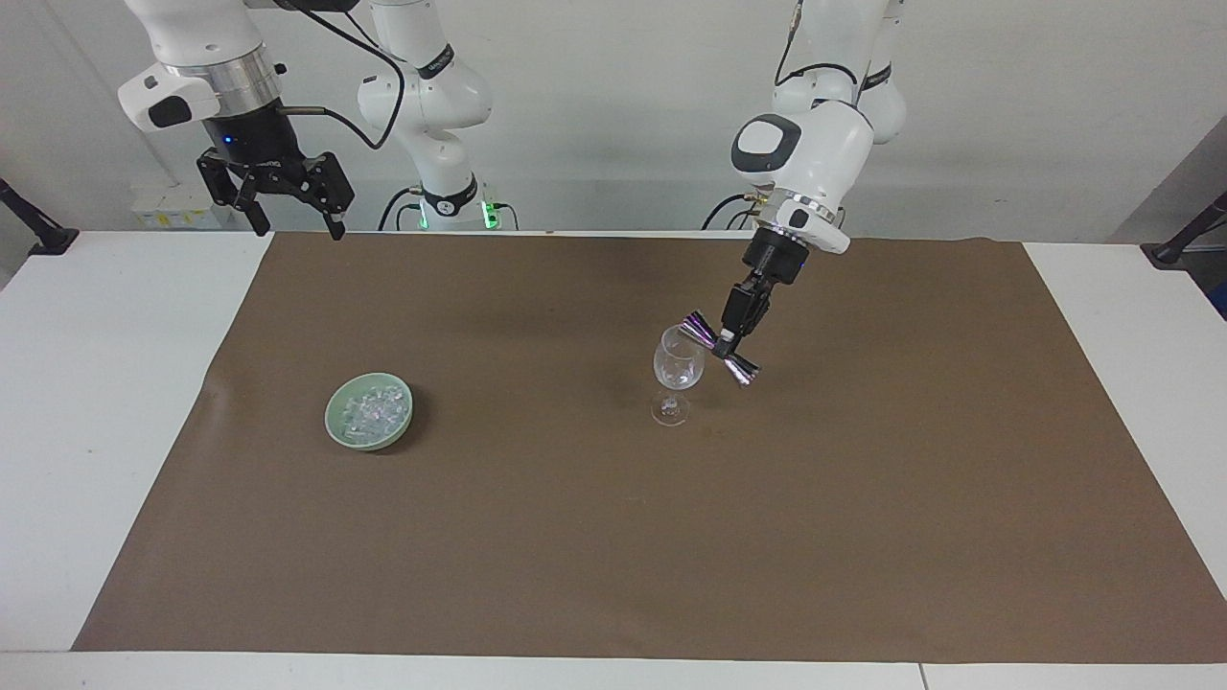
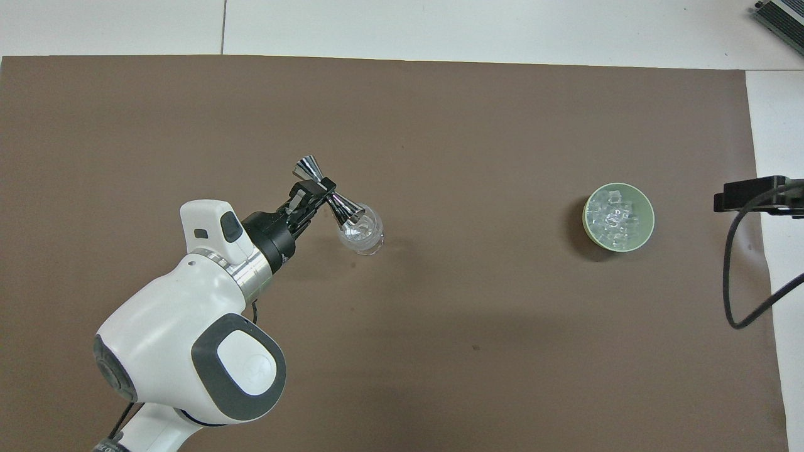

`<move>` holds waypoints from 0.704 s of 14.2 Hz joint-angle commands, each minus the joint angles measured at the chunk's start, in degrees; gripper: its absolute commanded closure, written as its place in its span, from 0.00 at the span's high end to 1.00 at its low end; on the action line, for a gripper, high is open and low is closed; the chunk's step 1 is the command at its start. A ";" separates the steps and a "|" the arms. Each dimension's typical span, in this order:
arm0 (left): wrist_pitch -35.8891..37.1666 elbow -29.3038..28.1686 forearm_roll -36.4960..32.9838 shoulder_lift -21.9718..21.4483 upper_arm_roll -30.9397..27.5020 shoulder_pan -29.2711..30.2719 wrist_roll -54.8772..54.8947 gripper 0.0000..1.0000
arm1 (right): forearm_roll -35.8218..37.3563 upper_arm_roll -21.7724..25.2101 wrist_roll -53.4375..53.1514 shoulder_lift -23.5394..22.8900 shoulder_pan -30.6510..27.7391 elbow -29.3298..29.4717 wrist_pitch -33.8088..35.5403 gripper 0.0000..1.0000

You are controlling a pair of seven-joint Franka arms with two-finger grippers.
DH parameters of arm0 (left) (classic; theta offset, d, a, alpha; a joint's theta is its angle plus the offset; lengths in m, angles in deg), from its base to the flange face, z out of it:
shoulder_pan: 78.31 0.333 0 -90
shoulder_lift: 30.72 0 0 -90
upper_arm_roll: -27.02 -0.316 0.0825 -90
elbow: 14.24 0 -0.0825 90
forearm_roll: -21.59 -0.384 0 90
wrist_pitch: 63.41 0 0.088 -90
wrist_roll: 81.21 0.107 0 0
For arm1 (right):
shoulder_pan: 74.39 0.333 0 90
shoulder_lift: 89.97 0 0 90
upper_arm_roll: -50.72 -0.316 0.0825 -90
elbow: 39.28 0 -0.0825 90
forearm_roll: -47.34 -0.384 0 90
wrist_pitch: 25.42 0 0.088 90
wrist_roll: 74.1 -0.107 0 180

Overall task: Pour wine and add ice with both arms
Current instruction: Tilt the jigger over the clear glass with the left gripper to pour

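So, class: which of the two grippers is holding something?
The left gripper, shut on the silver jigger tilted over the wine glass; the right gripper waits, open and empty.

1. The right gripper [image 1: 292, 218] shows whole in the facing view; overhead only a black part [image 2: 757, 194] at the picture's edge appears, its fingers cut off.
2. The left arm [image 2: 188, 339] is cut off by the bottom edge overhead and by the top edge in the facing view.
3. Whether the glass [image 1: 677, 369] holds any liquid cannot be told.
4. The ice [image 1: 372, 409] is too small to count.
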 commanded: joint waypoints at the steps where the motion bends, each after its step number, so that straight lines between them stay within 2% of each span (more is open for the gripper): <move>1: -2.72 -1.36 -0.65 -0.74 -0.70 -1.44 2.19 0.00 | -0.96 -0.29 1.30 0.47 -0.72 -0.60 0.22 1.00; 8: -5.01 -1.09 -0.65 -0.30 -0.61 -2.84 4.75 0.00 | -0.96 -0.29 1.30 0.47 -0.55 -0.60 0.31 1.00; 10: -5.54 -1.09 -0.56 -0.30 -0.53 -2.85 8.43 0.00 | -0.96 -0.29 1.30 0.47 -0.63 -0.60 0.31 1.00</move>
